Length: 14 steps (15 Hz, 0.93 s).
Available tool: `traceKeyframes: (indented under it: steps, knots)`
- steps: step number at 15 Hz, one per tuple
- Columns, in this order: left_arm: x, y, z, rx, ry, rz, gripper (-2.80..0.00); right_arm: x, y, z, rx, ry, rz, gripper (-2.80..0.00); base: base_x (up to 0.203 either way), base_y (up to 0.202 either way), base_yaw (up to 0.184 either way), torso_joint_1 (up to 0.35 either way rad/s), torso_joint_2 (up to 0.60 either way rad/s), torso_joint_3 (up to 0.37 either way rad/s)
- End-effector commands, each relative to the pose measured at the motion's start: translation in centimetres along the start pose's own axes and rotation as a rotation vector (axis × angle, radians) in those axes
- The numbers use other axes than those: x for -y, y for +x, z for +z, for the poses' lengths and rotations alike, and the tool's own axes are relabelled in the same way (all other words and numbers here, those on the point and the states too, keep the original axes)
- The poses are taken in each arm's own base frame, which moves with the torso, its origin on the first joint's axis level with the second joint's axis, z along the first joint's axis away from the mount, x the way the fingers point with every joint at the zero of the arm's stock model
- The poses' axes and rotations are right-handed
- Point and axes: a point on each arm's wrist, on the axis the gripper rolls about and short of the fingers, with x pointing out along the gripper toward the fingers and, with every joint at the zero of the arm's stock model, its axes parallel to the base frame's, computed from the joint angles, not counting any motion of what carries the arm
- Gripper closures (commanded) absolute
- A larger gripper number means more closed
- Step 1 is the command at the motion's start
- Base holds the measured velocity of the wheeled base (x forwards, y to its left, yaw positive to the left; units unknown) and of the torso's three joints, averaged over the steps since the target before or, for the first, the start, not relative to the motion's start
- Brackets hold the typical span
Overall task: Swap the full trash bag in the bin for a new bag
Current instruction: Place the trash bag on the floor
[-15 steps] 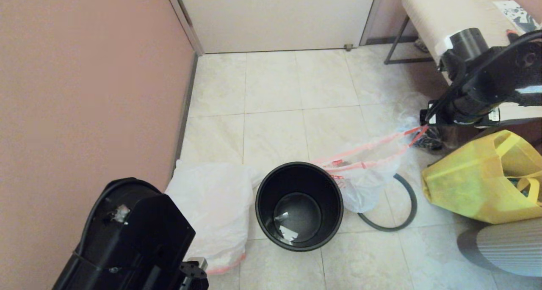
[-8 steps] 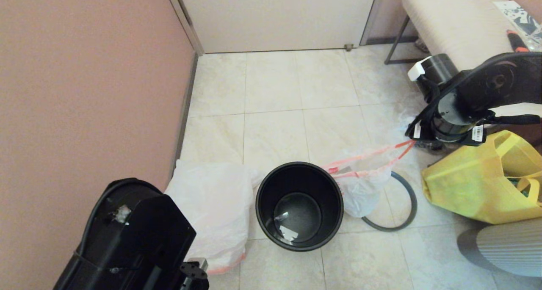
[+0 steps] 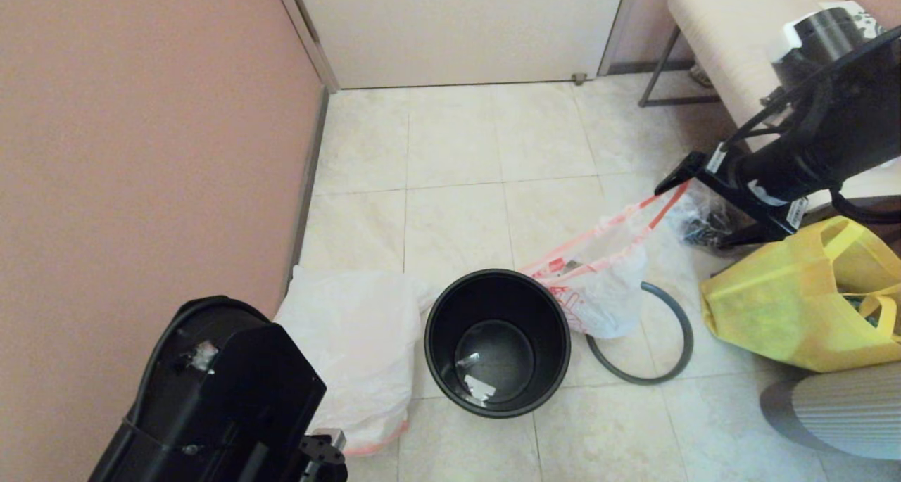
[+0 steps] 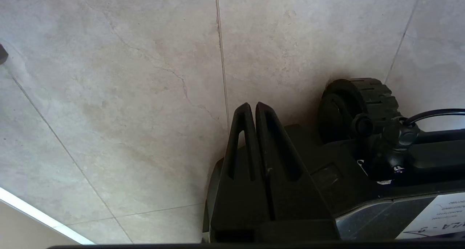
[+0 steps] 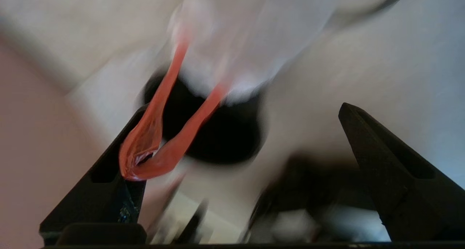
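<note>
The black bin (image 3: 498,341) stands without a bag on the tiled floor. Right of it, touching its rim, leans the full trash bag (image 3: 605,292), white with red print. Its orange-red drawstring (image 3: 633,214) is stretched up to my right gripper (image 3: 693,214), which is open, and the loop hangs over one finger (image 5: 120,161). The right wrist view shows the full trash bag (image 5: 236,41) above the bin (image 5: 214,132). The new bag (image 3: 355,341) lies crumpled on the floor left of the bin. My left gripper (image 4: 252,105) is shut and empty, parked low at the left.
The grey ring (image 3: 662,369) lies on the floor right of the bin, partly under the full bag. A yellow tote (image 3: 795,306) and a clear bag with dark items (image 3: 704,225) sit at the right under a bench (image 3: 739,32). A pink wall (image 3: 141,151) runs along the left.
My right gripper dipped, then rose up and back with the drawstring loop still on its finger. The string is tauter and the full bag stands higher against the bin. The left arm has not moved.
</note>
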Motion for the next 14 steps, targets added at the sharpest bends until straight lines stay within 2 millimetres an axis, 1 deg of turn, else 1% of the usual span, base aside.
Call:
traceKeyframes:
  steps: [1, 2, 4, 7, 8, 11, 14]
  knots:
    - [-0.3, -0.6, -0.5, -0.024, 0.001, 0.012, 0.00, 0.1, -2.5, 0.1, -0.047, -0.002, 0.099, -2.80, 0.000, 0.000, 0.000, 0.000, 0.00, 0.000]
    - [-0.3, -0.6, -0.4, -0.022, -0.002, 0.012, 0.00, 0.0, -3.0, -0.1, -0.041, -0.011, 0.104, -2.80, 0.000, 0.000, 0.000, 0.000, 0.00, 0.000]
    - [-0.3, -0.6, -0.5, -0.023, -0.001, 0.013, 0.00, -0.2, -5.0, -1.0, -0.027, -0.033, 0.099, -2.80, 0.000, 0.000, 0.000, 0.000, 0.00, 0.000]
    - [-0.3, -0.6, -0.5, -0.025, -0.001, 0.014, 0.00, -0.1, -5.6, -1.3, -0.032, -0.036, 0.104, -2.80, 0.000, 0.000, 0.000, 0.000, 0.00, 0.000]
    - [-0.4, -0.6, -0.5, -0.025, -0.002, 0.013, 0.00, -0.3, -5.6, -1.3, -0.033, -0.042, 0.111, -2.80, 0.000, 0.000, 0.000, 0.000, 0.00, 0.000]
    - [-0.3, -0.6, -0.5, -0.025, 0.001, 0.013, 0.00, -0.5, -4.0, -1.2, -0.045, -0.042, 0.089, -2.80, 0.000, 0.000, 0.000, 0.000, 0.00, 0.000]
    - [-0.3, -0.6, -0.5, -0.025, 0.001, 0.014, 0.00, -0.7, -3.1, -1.0, -0.039, -0.047, 0.088, -2.80, 0.000, 0.000, 0.000, 0.000, 0.00, 0.000]
